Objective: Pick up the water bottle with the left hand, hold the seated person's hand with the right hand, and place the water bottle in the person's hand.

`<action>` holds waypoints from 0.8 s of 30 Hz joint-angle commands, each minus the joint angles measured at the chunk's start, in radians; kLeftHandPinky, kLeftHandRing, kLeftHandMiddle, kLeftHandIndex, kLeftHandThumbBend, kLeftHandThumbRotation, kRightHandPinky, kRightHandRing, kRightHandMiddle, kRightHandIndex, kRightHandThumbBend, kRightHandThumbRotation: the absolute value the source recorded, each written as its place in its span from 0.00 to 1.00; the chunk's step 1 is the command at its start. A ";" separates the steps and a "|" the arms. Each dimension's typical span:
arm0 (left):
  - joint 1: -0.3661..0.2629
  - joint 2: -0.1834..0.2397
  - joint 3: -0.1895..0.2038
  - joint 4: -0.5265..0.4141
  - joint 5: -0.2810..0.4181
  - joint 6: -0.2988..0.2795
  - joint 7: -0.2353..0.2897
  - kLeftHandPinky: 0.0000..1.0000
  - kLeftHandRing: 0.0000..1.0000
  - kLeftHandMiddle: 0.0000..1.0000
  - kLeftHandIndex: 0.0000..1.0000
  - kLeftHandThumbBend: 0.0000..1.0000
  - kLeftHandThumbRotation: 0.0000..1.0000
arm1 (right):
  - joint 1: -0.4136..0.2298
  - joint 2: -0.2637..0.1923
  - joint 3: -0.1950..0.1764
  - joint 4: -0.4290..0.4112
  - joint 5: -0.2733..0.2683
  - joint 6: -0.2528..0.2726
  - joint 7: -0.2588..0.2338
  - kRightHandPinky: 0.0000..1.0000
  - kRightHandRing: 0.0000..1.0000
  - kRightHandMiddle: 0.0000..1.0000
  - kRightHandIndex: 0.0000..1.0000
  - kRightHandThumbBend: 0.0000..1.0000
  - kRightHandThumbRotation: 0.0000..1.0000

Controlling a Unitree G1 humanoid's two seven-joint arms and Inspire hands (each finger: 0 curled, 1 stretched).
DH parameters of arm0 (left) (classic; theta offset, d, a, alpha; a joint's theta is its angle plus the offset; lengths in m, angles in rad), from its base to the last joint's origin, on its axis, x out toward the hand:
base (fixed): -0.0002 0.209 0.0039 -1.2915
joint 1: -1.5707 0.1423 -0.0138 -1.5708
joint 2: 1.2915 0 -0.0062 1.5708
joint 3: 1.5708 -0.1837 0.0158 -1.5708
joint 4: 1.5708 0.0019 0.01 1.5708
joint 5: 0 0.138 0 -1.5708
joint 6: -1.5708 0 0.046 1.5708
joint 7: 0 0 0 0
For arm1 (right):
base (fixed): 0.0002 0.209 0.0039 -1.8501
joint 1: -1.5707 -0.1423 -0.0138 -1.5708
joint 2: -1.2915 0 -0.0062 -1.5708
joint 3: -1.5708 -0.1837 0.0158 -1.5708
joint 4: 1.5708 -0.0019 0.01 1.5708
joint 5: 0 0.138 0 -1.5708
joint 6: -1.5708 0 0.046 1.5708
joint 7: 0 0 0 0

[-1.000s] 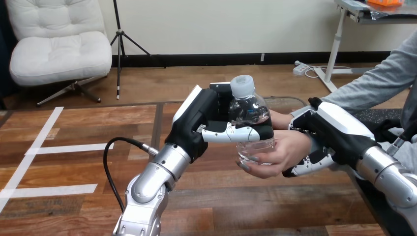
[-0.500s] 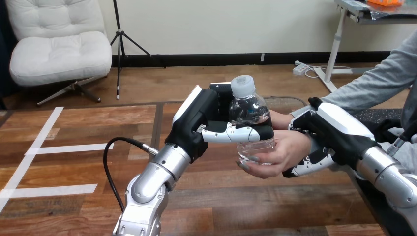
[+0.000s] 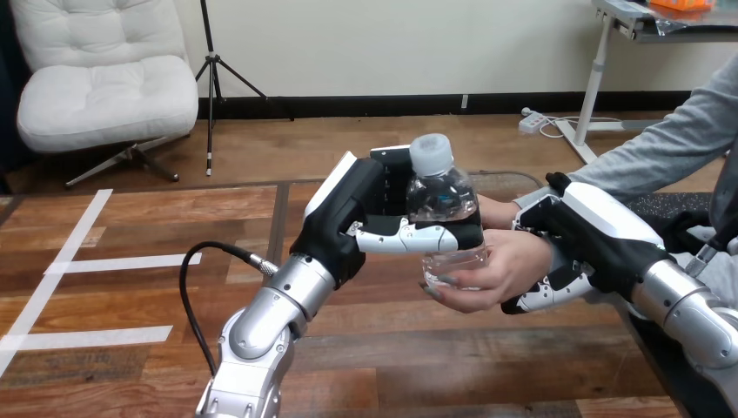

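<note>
While the left hand [image 3: 383,218] is curling round the upright, capped water bottle [image 3: 439,196], water [image 3: 457,255] sitting inside, its base resting in the person's hand [image 3: 500,270], right hand [image 3: 583,239] clasping the person's wrist [image 3: 513,212].

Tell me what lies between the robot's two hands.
In the head view, the water bottle, gripped by the left hand, and the person's hand cupping its base.
</note>
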 commanded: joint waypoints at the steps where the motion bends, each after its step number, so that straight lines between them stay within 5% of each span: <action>1: -0.040 0.019 -0.017 0.001 0.007 -0.020 -0.026 0.55 0.66 0.71 0.74 0.99 0.53 | -0.075 0.004 -0.024 -0.022 0.025 -0.001 -0.020 0.20 0.23 0.28 0.30 0.80 0.00; 10: -0.052 0.033 -0.015 0.032 0.008 -0.030 -0.048 0.79 0.86 0.88 0.89 1.00 0.69 | -0.071 0.006 -0.026 -0.026 0.033 0.008 -0.015 0.20 0.23 0.28 0.30 0.80 0.00; 24: -0.059 0.051 -0.022 0.058 0.012 -0.050 -0.063 0.91 0.97 0.99 0.99 1.00 0.87 | -0.072 0.007 -0.026 -0.018 0.037 -0.006 -0.018 0.20 0.23 0.28 0.30 0.81 0.00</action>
